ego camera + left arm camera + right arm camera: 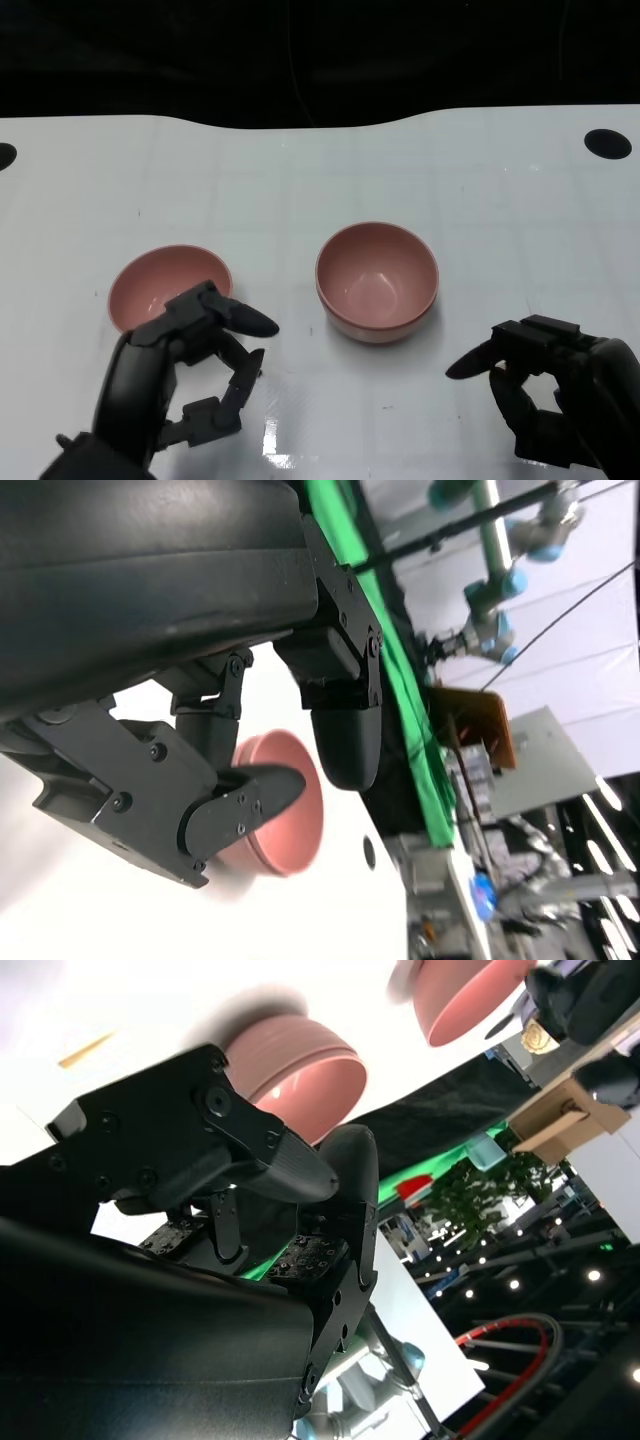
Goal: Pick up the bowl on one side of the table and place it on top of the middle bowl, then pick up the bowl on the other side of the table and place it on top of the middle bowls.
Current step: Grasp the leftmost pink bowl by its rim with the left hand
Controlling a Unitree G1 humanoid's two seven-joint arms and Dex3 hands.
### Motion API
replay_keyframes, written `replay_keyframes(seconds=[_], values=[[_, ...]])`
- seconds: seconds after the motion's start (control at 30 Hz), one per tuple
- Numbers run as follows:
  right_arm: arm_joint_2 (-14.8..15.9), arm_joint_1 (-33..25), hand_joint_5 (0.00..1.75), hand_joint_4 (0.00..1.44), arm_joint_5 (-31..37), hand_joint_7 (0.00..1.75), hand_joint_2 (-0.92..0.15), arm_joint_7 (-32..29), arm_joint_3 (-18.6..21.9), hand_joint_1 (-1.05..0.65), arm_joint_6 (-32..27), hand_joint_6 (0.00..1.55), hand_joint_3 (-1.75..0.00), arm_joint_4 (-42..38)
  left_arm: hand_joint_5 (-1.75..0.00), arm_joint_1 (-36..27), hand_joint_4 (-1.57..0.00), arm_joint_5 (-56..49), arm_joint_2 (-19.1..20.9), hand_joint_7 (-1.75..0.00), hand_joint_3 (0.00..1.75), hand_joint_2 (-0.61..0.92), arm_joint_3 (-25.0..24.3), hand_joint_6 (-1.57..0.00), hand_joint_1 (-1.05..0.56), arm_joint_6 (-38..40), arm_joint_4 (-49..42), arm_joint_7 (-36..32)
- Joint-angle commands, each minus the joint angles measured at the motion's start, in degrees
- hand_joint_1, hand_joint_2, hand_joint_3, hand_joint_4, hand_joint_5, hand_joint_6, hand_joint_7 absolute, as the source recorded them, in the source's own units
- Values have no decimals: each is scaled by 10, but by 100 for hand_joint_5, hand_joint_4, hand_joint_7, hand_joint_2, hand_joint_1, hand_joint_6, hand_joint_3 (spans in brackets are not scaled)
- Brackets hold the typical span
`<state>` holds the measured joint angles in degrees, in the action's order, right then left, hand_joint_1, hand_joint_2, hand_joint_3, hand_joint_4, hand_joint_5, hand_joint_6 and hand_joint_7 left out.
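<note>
A pink bowl (377, 280) stands upright at the middle of the white table (480, 200); in the right wrist view this middle bowl (300, 1055) seems to show two rims, one in the other. A second pink bowl (160, 280) stands at the left, its near side hidden by my left hand (195, 365). That hand hovers just in front of it, fingers apart and holding nothing. The left wrist view shows a pink bowl (290, 815) past the fingers. My right hand (545, 390) is at the lower right, to the right of the middle bowl, fingers only slightly apart and empty.
Two black round holes (607, 143) (4, 155) mark the table's far corners. Beyond the far edge all is dark. Bare white surface lies between the bowls and to the right of the middle one.
</note>
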<state>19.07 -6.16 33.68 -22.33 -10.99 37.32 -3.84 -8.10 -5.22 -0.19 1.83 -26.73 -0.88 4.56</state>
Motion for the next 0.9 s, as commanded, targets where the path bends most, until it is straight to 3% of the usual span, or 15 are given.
replay_keyframes(seconds=[0.03,0.2,0.27,0.6,0.9], values=[[1,-4,174,89,-5,139,-20,10,13,-7,-5,85,-162,2,-123,-2,-59,-33,17,-81,65,67,-6,-57,-31,-5,11,-21],[-5,-1,175,95,4,151,-16,12,17,-11,-16,85,-169,-4,-99,-4,-50,-71,27,-55,21,88,-4,-54,-37,26,36,-33],[-5,-1,175,96,3,155,-15,15,17,-11,-20,84,-169,-4,-93,-5,-46,-94,33,-47,13,91,-4,-49,-41,39,52,-38],[-15,6,175,95,-4,157,-14,35,20,-12,-40,82,-169,-2,-87,-7,-23,-210,84,-25,3,92,-7,-36,-55,141,148,-38],[-18,9,175,94,1,156,-15,35,21,-12,-46,80,-167,-4,-68,0,-24,-377,142,-7,0,90,10,-44,-58,224,206,-30]])
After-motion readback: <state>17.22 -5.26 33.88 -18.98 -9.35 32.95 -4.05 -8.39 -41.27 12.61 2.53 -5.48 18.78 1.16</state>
